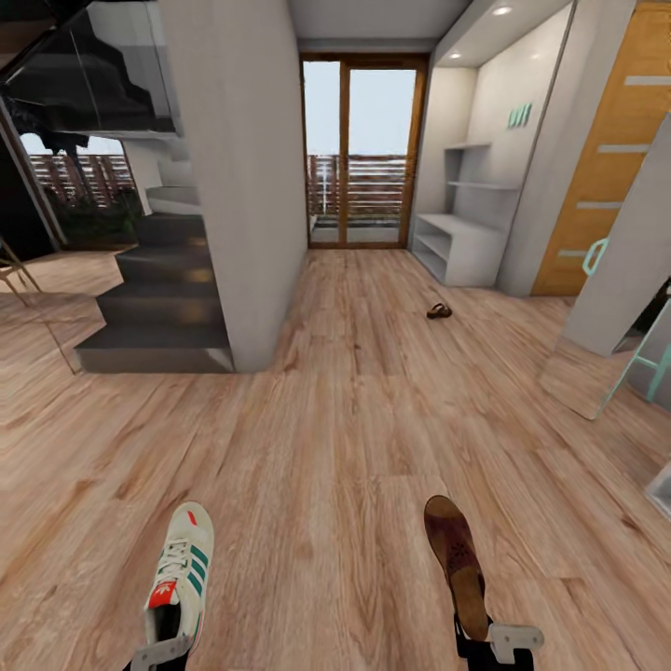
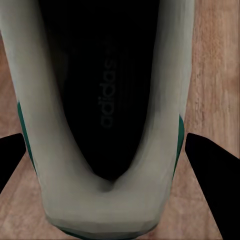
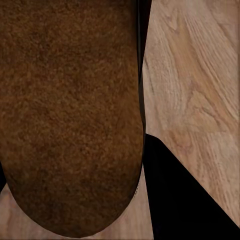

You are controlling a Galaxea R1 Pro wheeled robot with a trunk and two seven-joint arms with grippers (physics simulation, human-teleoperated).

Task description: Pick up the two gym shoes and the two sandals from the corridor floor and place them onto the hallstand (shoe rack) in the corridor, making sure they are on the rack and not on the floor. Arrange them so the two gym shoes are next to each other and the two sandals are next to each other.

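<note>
Left gripper (image 1: 160, 652) closed on gym shoe (image 1: 182, 578) near left, right gripper (image 1: 494, 643) closed on sandal (image 1: 457, 564) near right, other sandal (image 1: 439, 311) on corridor floor (image 1: 354, 419) before far hallstand (image 1: 461, 247).

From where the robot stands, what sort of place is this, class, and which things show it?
Probably a home's entrance corridor: a dark staircase on the left, a glass balcony door at the far end, and a grey shoe rack with wall shelves beside it.
</note>
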